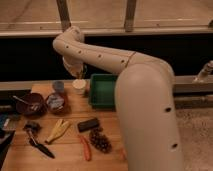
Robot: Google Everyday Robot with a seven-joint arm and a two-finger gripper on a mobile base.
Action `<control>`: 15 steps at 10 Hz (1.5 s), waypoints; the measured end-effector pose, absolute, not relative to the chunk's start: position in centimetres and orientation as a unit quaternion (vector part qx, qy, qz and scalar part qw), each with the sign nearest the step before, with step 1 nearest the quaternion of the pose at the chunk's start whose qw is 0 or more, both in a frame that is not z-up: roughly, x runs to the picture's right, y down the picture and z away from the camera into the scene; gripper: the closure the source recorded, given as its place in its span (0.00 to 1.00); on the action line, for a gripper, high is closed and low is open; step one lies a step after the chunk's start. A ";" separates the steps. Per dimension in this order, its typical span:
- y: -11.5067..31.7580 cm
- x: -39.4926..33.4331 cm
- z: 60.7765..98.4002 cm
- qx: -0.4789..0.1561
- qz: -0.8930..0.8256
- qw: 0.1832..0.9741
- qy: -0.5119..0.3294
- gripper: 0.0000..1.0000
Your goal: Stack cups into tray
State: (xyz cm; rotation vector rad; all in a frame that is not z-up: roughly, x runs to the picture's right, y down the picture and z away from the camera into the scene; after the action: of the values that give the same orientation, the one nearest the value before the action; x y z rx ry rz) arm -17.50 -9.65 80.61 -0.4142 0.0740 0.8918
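Note:
My gripper (pixel 79 75) hangs from the arm at the back of the wooden table, just left of the green tray (pixel 95 94). It is shut above the cream-white cup (pixel 79 87), which stands upright right under it, beside the tray's left wall. The pale grey-blue cup (pixel 58 86) stands on the table to the left. In front of that one sits a shiny metal cup (pixel 56 102). The inside of the tray that shows is bare; my arm covers its right part.
A dark-red bowl (pixel 30 104) with a utensil sits at the left. Nearer the front lie a banana (pixel 59 130), a black block (pixel 88 124), a red pepper (pixel 86 148), grapes (pixel 101 142) and dark tools (pixel 37 142). My arm covers the table's right side.

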 end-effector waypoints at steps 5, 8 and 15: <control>-7.1 -18.7 86.0 -0.247 0.410 0.877 0.051 1.00; -5.3 -17.1 87.5 -0.267 0.416 0.867 0.063 1.00; -3.5 -17.9 88.2 -0.300 0.416 0.857 0.055 0.61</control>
State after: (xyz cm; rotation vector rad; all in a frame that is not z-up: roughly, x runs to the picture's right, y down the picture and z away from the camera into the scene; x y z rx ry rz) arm -17.90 -3.47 88.18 -0.6304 0.1149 0.8738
